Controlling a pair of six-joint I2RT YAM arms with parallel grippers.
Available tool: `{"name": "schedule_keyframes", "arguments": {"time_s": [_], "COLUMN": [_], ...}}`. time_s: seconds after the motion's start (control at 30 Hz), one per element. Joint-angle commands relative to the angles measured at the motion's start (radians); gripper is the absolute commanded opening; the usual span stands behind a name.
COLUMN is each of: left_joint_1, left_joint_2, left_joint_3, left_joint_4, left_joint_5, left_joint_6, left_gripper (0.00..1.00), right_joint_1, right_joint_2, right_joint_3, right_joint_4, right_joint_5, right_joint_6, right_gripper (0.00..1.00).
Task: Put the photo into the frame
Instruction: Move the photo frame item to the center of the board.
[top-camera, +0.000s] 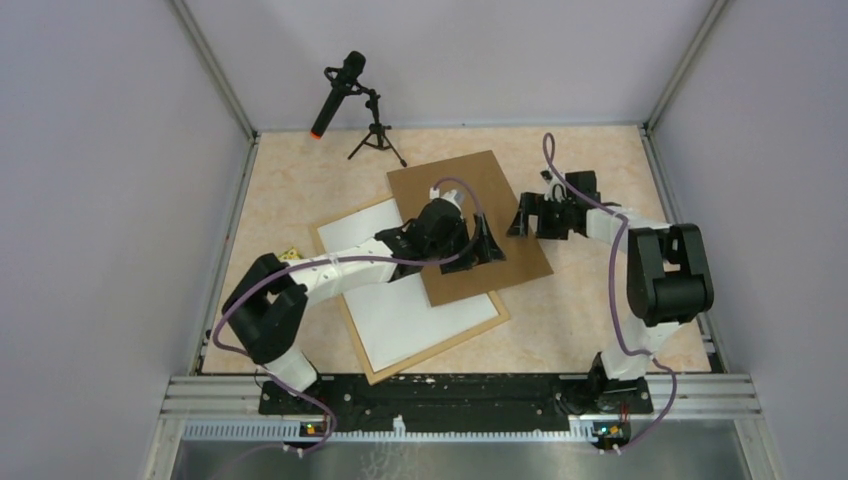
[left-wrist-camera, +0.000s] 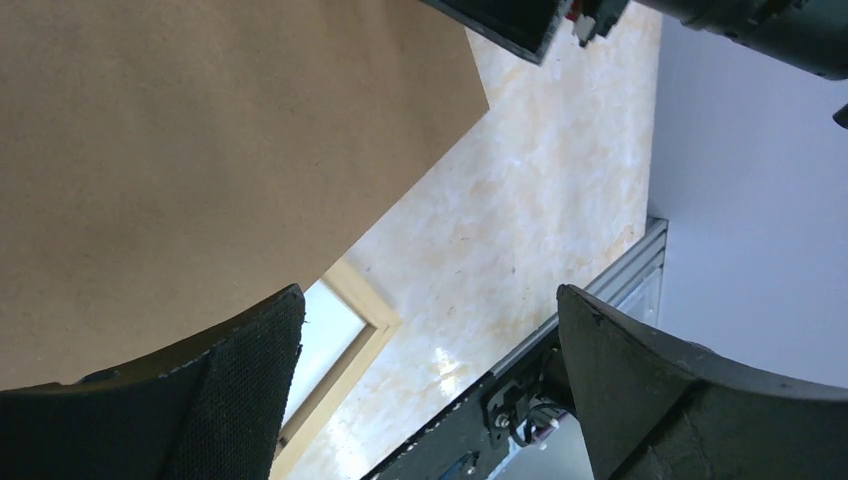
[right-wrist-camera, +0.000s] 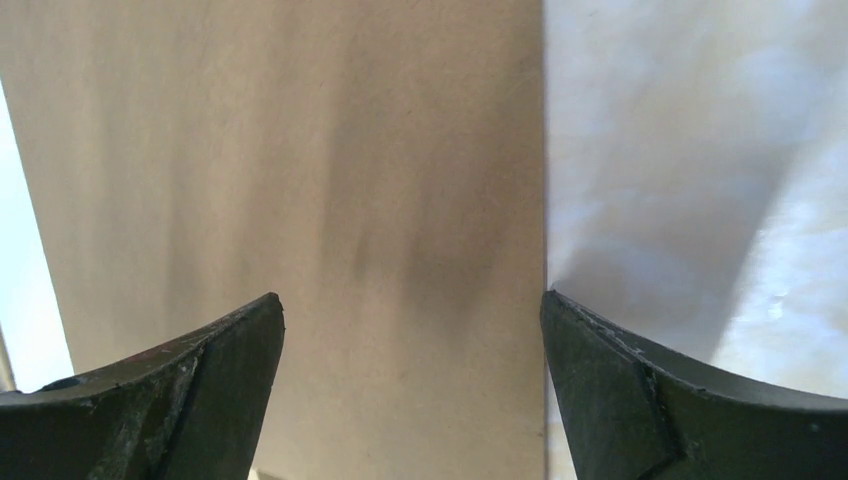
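Note:
The frame (top-camera: 432, 349), light wood rails around a white inside, lies tilted mid-table; its corner also shows in the left wrist view (left-wrist-camera: 368, 312). A plain brown backing board (top-camera: 500, 190) lies across its far right part. My left gripper (top-camera: 489, 245) is open and empty, well above the board (left-wrist-camera: 200, 150). My right gripper (top-camera: 521, 217) is open and empty at the board's right edge, straddling it (right-wrist-camera: 400, 200). The photo is almost wholly hidden; only a small yellow scrap (top-camera: 291, 254) peeks out beside the left arm, and I cannot tell if it is the photo.
A black microphone (top-camera: 340, 88) on a small tripod (top-camera: 376, 138) stands at the back left. Grey walls enclose the table. A metal rail (top-camera: 460, 395) with the arm bases runs along the near edge.

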Motion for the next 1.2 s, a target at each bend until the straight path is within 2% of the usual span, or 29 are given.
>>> {"name": "schedule_keyframes", "arguments": {"time_s": [0.0, 0.1, 0.23, 0.33, 0.53, 0.7, 0.9, 1.03, 1.17], "left_joint_1": [0.002, 0.002, 0.024, 0.088, 0.362, 0.463, 0.500, 0.501, 0.500], "left_joint_2": [-0.131, -0.197, -0.294, -0.400, -0.513, -0.403, -0.229, -0.101, -0.049], "left_joint_3": [-0.082, -0.095, -0.112, -0.223, -0.476, -0.501, -0.466, -0.412, -0.439], "left_joint_4": [0.002, -0.055, -0.218, -0.192, 0.060, 0.195, 0.314, 0.357, 0.496], "left_joint_5": [-0.088, -0.097, -0.223, -0.246, 0.029, 0.130, 0.231, 0.320, 0.354], "left_joint_6": [0.026, 0.115, 0.180, 0.167, 0.077, 0.071, 0.075, 0.055, 0.003], "left_gripper": [0.98, 0.98, 0.99, 0.98, 0.98, 0.98, 0.93, 0.82, 0.73], "right_joint_1": [0.029, 0.029, 0.029, 0.029, 0.030, 0.029, 0.029, 0.029, 0.029], "right_joint_2": [-0.006, -0.024, -0.063, -0.060, 0.006, 0.026, 0.042, 0.062, 0.076], "right_joint_3": [-0.070, -0.060, -0.065, -0.071, -0.060, -0.059, -0.056, -0.052, -0.052], "right_joint_4": [-0.093, -0.100, -0.071, -0.038, -0.014, -0.008, -0.003, 0.006, 0.018], "right_joint_5": [-0.037, 0.008, 0.029, 0.032, 0.015, 0.018, 0.024, 0.012, -0.002], "right_joint_6": [0.030, 0.035, 0.055, 0.067, 0.066, 0.058, 0.052, 0.055, 0.056], "right_gripper": [0.97, 0.97, 0.98, 0.98, 0.98, 0.98, 0.98, 0.98, 0.98]}}
